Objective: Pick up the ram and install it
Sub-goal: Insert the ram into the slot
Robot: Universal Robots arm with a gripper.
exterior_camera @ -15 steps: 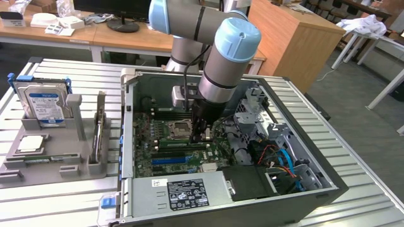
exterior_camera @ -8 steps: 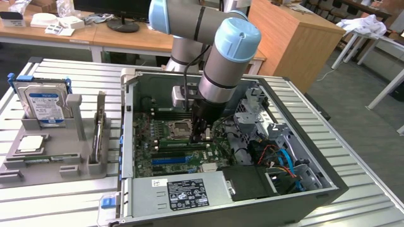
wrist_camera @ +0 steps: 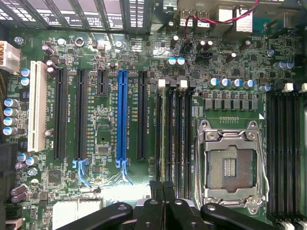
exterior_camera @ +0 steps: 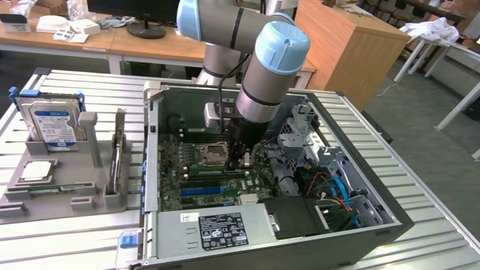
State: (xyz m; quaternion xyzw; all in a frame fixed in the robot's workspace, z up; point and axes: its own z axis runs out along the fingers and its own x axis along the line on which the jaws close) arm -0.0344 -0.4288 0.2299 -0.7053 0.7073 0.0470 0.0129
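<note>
Claw [wrist_camera: 163, 188] — its two black fingers drawn together with no gap at the tips — hangs low over the green motherboard [wrist_camera: 100, 120] inside the open grey metal computer case [exterior_camera: 352, 247], which stands on the ribbed metal tabletop [exterior_camera: 67, 242].

Right under the tips begins the ram [wrist_camera: 166, 134], a long thin green circuit-board stick standing on edge in one of the black memory slots [wrist_camera: 184, 139]. It lies between the long blue plastic expansion slot [wrist_camera: 122, 115] and the square metal-framed CPU socket [wrist_camera: 229, 165], nearer the socket. Its long axis runs parallel to both and straight away from the claw, so the tips meet over one end of the stick, not its middle.

In the exterior view that line runs left to right on the near side of the socket, with the claw [exterior_camera: 241, 162] towards the exterior view's right end.

Whether the tips pinch the stick's edge, press on it or just clear it, I cannot tell. The stick looks to be in its slot — how fully seated is unclear.
</note>
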